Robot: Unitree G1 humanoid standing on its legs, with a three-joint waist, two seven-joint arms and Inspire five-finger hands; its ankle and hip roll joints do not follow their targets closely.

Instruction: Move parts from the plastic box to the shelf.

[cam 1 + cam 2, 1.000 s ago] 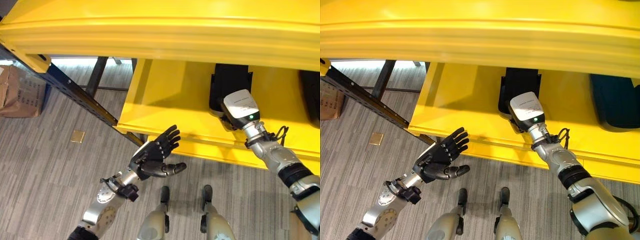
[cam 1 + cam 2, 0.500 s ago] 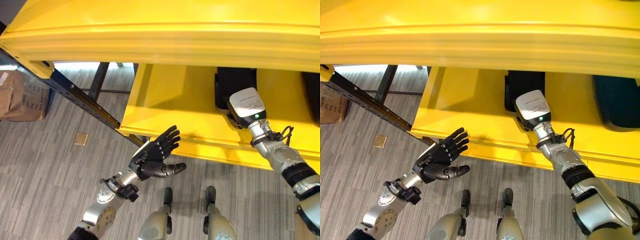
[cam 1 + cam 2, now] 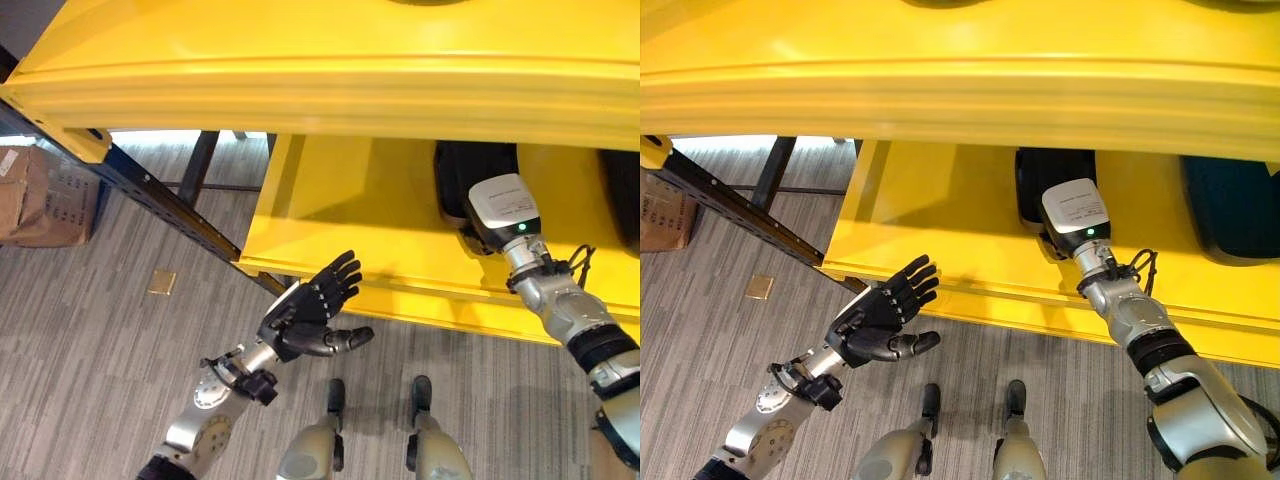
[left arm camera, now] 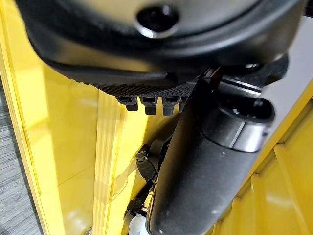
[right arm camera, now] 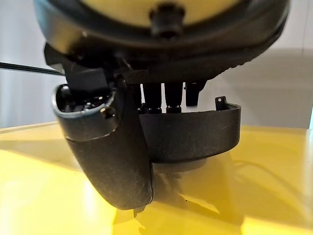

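My right hand (image 5: 112, 152) is reached into the lower level of the yellow shelf (image 3: 340, 220), and its thumb and fingers are opening round a black curved part (image 5: 195, 137). From the head, that part (image 3: 475, 165) shows dark on the shelf floor just beyond the white-topped right wrist. My left hand (image 3: 305, 315) hangs open with its fingers spread, in front of the shelf's front lip and over the floor, holding nothing.
A second dark part (image 3: 1230, 210) lies further right on the same shelf level. The upper yellow level (image 3: 320, 80) overhangs the work. A dark slanted shelf beam (image 3: 160, 200) and a cardboard box (image 3: 40, 195) are at the left, above grey floor.
The whole picture has shifted a little, so the camera moved. My right arm has gone slightly further right and into the shelf with the black part. The left hand has stayed still.
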